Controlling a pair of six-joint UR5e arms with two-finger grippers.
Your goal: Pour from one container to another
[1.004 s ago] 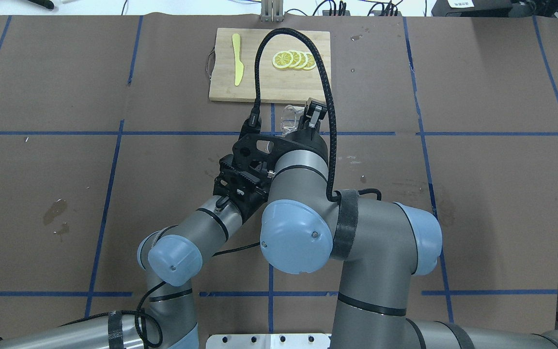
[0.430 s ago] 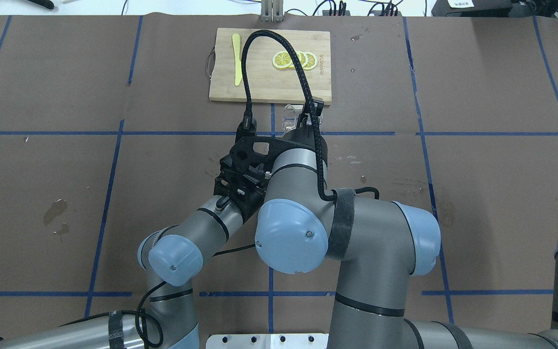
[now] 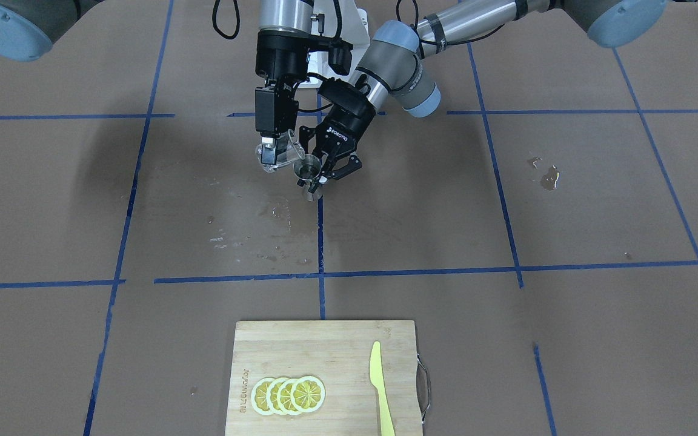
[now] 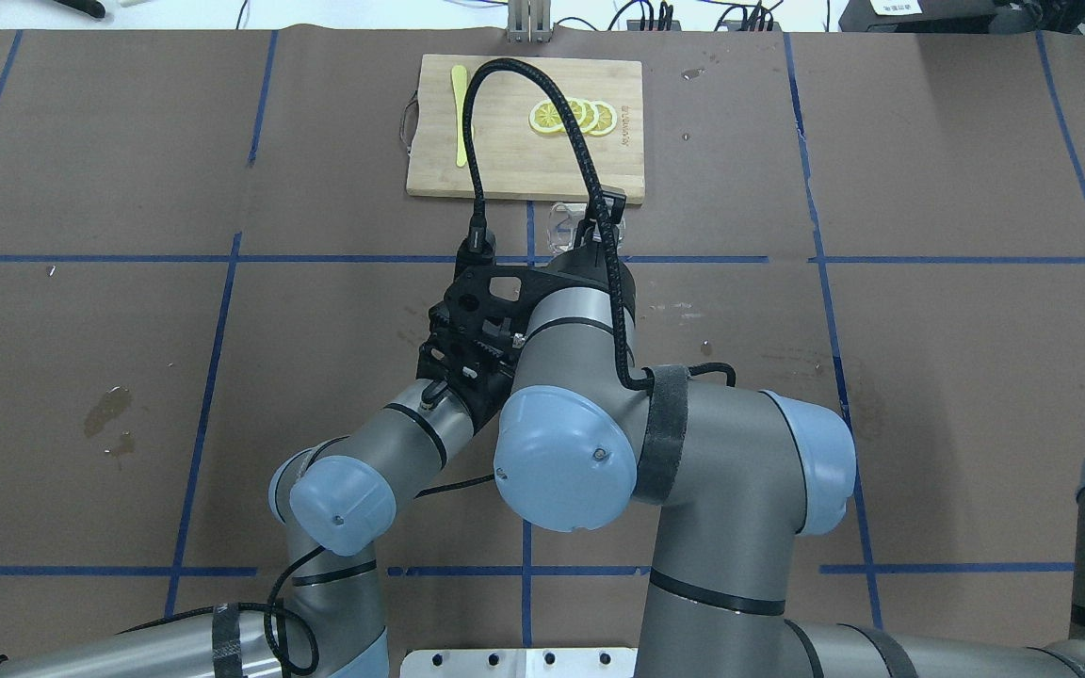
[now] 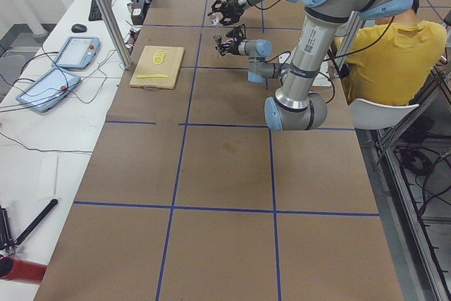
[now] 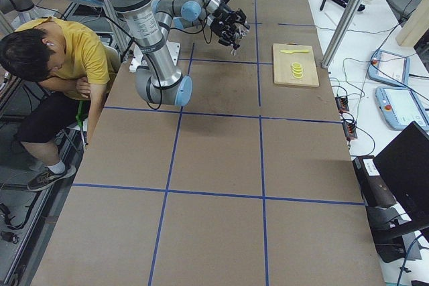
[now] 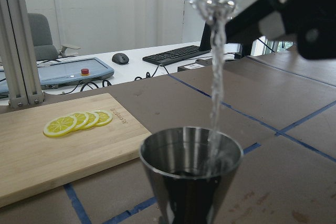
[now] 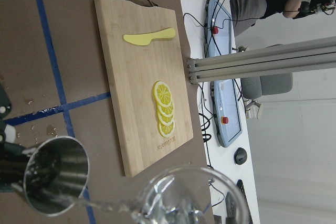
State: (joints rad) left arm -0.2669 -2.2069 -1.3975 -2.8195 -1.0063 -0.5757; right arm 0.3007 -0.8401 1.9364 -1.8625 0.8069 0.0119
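The brown paper-covered tabletop carries a bamboo cutting board on the side far from the robot, well apart from both arms. Near the tabletop's middle, the right tool grips a clear glass tumbler, tipped over just beside and above a polished steel cup, which the left tool clamps upright. A yellow plastic knife and four overlapping lemon slices lie on the board. A thin stream of water falls from the tumbler's rim into the steel cup.
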